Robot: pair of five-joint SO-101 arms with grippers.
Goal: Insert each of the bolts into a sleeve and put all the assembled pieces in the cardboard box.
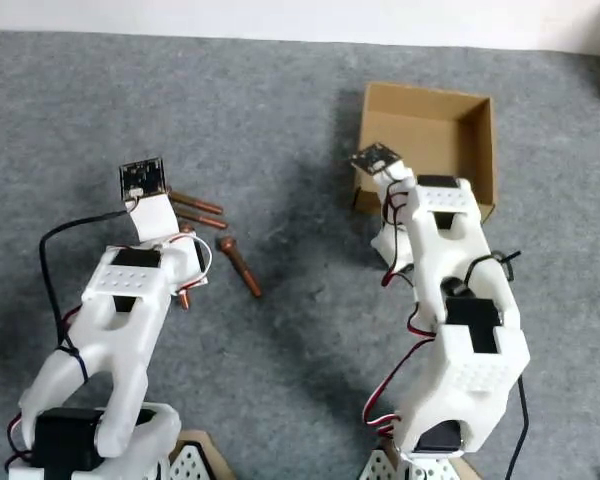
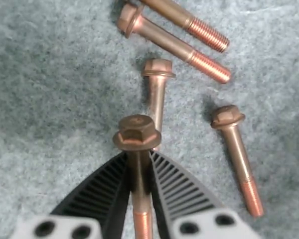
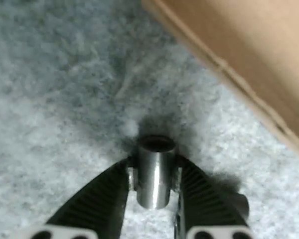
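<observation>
Black ribbed fingers [image 2: 97, 191] of the left gripper [image 2: 138, 162] pinch a copper-coloured bolt [image 2: 137, 134] by its smooth shank. Its flanged hex head points away from the wrist, and the threaded end runs back between the finger roots. This bolt hangs over the grey, felt-like table cover [image 2: 50, 89].

Beyond it lie four loose bolts of the same make. One [image 2: 157, 92] is right behind the held head, its shank partly hidden by it. Another [image 2: 236, 154] lies off to one side, apart from the rest. Farther out is a pair, one bolt [image 2: 174, 42] beside its neighbour [image 2: 189, 22], nearly parallel.

On the other arm, the right gripper [image 3: 154, 167] clamps a short sleeve [image 3: 154, 181] from two opposite sides. It is a plain grey metal tube held on end, its dark open bore facing the camera. Whether its lower end touches the cover cannot be told. The brown wall of the cardboard box [image 3: 249, 64] runs near the sleeve, but apart from it.

From above, the left arm leans over the bolt cluster, and one bolt [image 1: 240, 265] lies alone toward the table's middle. The right arm's wrist hangs at the near left corner of the open-topped box [image 1: 479, 150]. Red and black wires [image 1: 400, 345] loop along the white arms. A small wrist camera board [image 1: 142, 178] carries marks too small to read.
</observation>
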